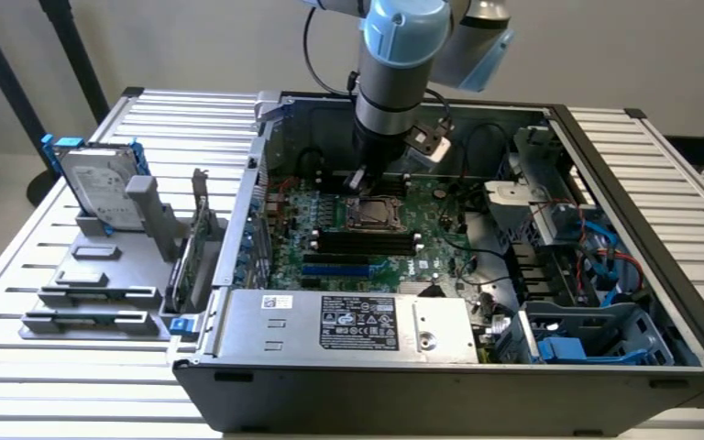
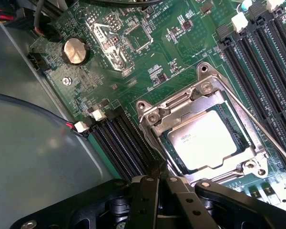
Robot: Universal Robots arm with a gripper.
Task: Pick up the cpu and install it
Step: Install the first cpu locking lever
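1. Inside the open computer case (image 1: 645, 302), the gripper (image 1: 365, 179) hangs over the motherboard (image 1: 438, 234), fingers clenched together and holding nothing.
2. Just beside its fingertips, the cpu (image 2: 206, 140) lies flat in the socket frame (image 2: 155, 117).
3. On the exterior view's left, a hard drive (image 1: 98, 188) stands in a grey rack (image 1: 89, 307).

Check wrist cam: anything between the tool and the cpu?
Wrist view: the shut tool hangs just off the cpu, which sits in the socket. Between them lies only the socket's metal frame edge.
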